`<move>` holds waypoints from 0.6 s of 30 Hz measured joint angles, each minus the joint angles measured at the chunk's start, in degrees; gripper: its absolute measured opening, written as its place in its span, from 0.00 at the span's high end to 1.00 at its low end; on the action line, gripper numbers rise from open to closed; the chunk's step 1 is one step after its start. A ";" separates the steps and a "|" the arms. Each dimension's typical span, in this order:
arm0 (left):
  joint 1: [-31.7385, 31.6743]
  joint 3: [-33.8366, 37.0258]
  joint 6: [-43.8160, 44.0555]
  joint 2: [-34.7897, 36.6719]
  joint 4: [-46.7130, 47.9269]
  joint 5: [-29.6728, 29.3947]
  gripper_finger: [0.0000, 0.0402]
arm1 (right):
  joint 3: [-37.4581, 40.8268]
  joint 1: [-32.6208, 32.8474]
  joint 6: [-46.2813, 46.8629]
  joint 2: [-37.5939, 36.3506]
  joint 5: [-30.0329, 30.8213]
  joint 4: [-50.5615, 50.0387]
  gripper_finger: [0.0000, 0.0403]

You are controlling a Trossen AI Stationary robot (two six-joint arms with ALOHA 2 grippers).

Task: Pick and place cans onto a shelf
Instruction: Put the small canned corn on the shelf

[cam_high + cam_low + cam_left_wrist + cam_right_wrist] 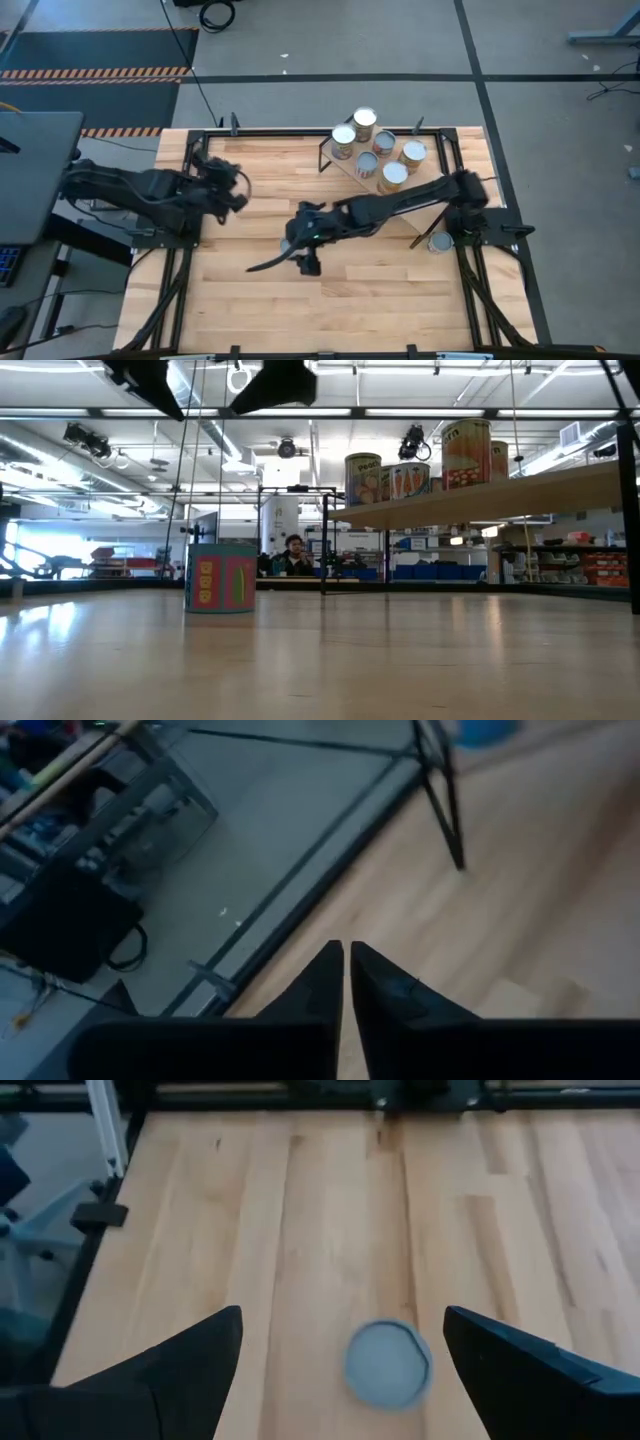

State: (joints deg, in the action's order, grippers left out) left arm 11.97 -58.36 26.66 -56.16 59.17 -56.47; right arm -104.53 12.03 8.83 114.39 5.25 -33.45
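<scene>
Six cans (383,143) already stood on the shelf (352,165), a light-wood plank on thin black wire at the butcher-block table's (260,300) far edge. Mid-table, the right gripper (340,1350) hovered above one loose can (388,1364), fingers spread wide either side of its round bluish-grey top; lowering and closing looked next. Another tin (439,242) sat by the right arm's base. The left gripper (346,970) was moving, off to the side, fingers together.
</scene>
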 joint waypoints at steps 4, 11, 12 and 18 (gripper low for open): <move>-1.05 0.82 1.33 5.53 0.99 -0.88 0.86 | -4.86 -0.22 -1.23 5.83 -0.40 -0.55 0.11; -2.47 0.80 0.98 11.87 4.03 -0.84 0.67 | -5.07 -2.84 2.02 12.71 0.44 -0.16 0.02; -2.56 0.80 1.03 12.35 4.39 -0.84 0.64 | -5.07 -3.15 2.03 13.25 0.47 -0.42 0.01; -2.56 0.80 -0.79 13.59 6.83 -1.82 0.49 | -5.02 -4.28 3.38 17.25 0.44 -0.84 0.01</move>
State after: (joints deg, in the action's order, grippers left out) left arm 9.41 -57.56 25.87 -42.57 66.00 -58.29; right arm -109.55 7.75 12.21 131.64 5.68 -34.28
